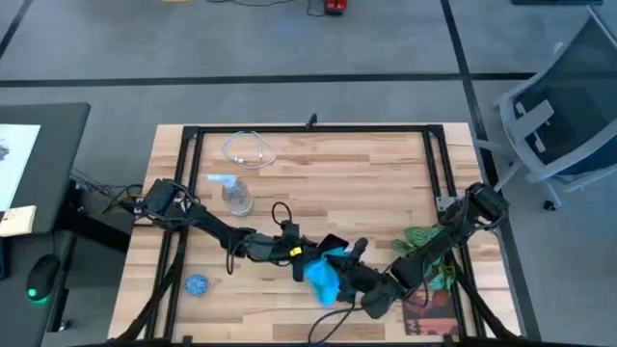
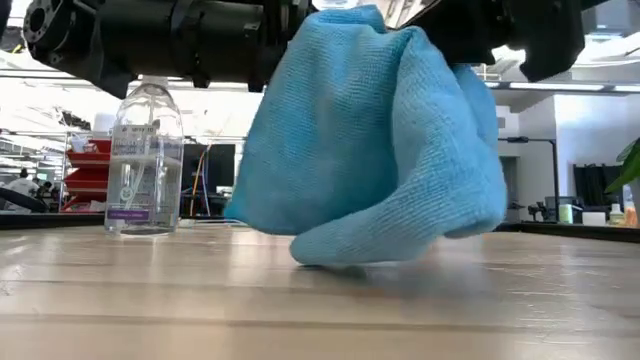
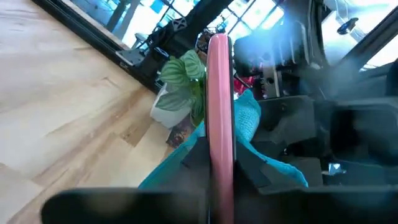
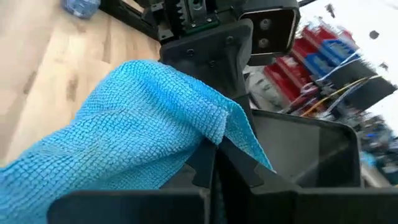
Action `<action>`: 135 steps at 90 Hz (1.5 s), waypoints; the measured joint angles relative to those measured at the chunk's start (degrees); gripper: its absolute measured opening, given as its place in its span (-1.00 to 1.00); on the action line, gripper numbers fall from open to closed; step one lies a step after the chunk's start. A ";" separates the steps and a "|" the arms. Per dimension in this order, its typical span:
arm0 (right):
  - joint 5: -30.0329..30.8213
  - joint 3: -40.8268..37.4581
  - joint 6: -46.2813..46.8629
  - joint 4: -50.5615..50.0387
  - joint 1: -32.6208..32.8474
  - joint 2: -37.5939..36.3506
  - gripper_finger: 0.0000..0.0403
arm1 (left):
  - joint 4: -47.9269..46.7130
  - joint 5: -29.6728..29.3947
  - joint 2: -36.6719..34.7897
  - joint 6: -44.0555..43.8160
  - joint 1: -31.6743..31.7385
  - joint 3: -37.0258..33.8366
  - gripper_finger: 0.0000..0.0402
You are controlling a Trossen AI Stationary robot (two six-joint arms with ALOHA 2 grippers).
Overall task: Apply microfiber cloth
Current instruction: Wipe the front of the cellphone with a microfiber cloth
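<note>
both hands meet mid-desk, front centre.
right hand (image 4: 214, 165) pinches microfiber cloth (image 1: 323, 278), draped down to desk (image 1: 366, 183); left hand (image 3: 219, 168) clamps pink-edged phone (image 3: 219, 93) upright beside it.

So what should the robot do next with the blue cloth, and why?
Probably slide the microfiber cloth across the phone's dark screen. The right hand is pinching the cloth right beside the phone, which the left hand grips on its pink edge, so a small wipe seems next.

A grey floor (image 1: 289, 39) surrounds the wooden table (image 1: 366, 173), with an office chair (image 1: 564, 106) nearby.
</note>
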 joint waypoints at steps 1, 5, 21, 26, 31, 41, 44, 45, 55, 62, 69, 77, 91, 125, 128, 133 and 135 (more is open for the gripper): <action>-0.50 0.00 0.20 0.04 -0.09 0.09 -1.00 | -0.10 0.10 0.03 0.02 -0.01 -0.03 -0.97; -2.75 0.00 0.91 0.02 -0.48 0.32 -1.00 | -0.42 0.22 0.17 0.06 -0.03 -0.08 -0.97; -15.75 0.09 2.41 0.29 -2.24 0.28 -1.00 | -0.43 0.93 0.26 0.11 -0.05 -0.14 -0.97; -16.41 0.09 2.20 0.19 -2.22 0.30 -1.00 | -0.69 1.08 0.27 0.11 -0.09 -0.14 -0.97; -16.53 0.09 1.82 -0.39 -1.81 0.26 -1.00 | -0.67 1.27 0.26 0.06 -0.12 -0.13 -0.97; -15.39 0.02 2.03 -3.14 -0.57 -0.58 -1.00 | -0.72 0.93 0.23 -0.09 -0.12 -0.04 -0.97; -13.68 -0.02 2.21 -3.94 -0.01 -0.91 -1.00 | -0.67 0.67 0.17 -0.15 -0.12 0.08 -0.97; -12.99 -0.02 2.27 -4.24 0.21 -1.07 -1.00 | -0.59 0.60 0.12 -0.15 -0.11 0.09 -0.97; -3.21 -0.11 3.16 -6.79 2.23 -2.82 -1.00 | 0.05 0.21 -0.07 -0.40 -0.05 0.10 -0.97; 3.44 -0.11 3.82 -7.15 2.67 -3.91 -1.00 | 0.08 0.23 -0.07 -0.60 -0.07 0.10 -0.97; 5.45 -0.09 3.80 -6.59 2.61 -4.27 -1.00 | 0.67 0.15 -0.07 -0.61 -0.05 0.10 -0.97; 2.76 -0.09 3.78 -5.11 1.96 -4.16 -1.00 | 0.55 0.36 -0.05 -0.58 -0.08 0.07 -0.97; -9.06 -0.11 7.55 -4.66 -0.08 -4.27 -1.00 | -0.39 0.70 0.16 -0.37 -0.32 -0.25 -0.97; -27.18 0.04 7.84 -8.49 -2.55 -4.24 -1.00 | 1.03 0.19 0.09 0.70 -0.05 0.06 -0.97; -25.49 0.04 7.98 -9.20 -2.08 -4.24 -1.00 | 1.07 0.11 0.09 1.04 -0.05 0.06 -0.97; -21.54 0.04 8.29 -9.98 -1.11 -4.27 -1.00 | 1.21 -0.29 0.09 1.18 -0.05 0.08 -0.97; -19.63 0.04 8.30 -10.16 -0.74 -4.27 -1.00 | 1.13 -0.40 0.06 1.13 -0.05 0.10 -0.97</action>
